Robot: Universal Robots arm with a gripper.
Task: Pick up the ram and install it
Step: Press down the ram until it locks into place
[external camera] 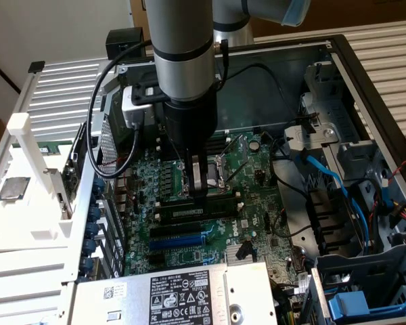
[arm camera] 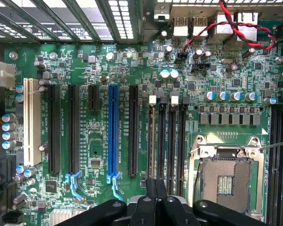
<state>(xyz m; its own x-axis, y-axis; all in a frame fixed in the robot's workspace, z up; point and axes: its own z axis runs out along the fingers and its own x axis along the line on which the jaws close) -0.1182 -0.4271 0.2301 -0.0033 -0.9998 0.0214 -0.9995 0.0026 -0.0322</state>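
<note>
From my station, the exterior view is unevenly lit from above. The white ribbed metal panel (external camera: 61,88) on its left and the pale corrugated surface (external camera: 386,47) at far right wash out bright. The grey cylindrical robot arm (external camera: 185,47) throws shade onto the green motherboard (external camera: 257,169) beneath it, and the case's right side sinks into murk. In the wrist view the green circuit board (arm camera: 99,136) reads crisp, the black gripper fingers (arm camera: 155,207) blur slightly up close, and the silver socket frame (arm camera: 226,153) glints.

Green motherboard (arm camera: 108,66) inside open computer case (external camera: 365,81); ram (external camera: 196,211) seated in slot.
</note>
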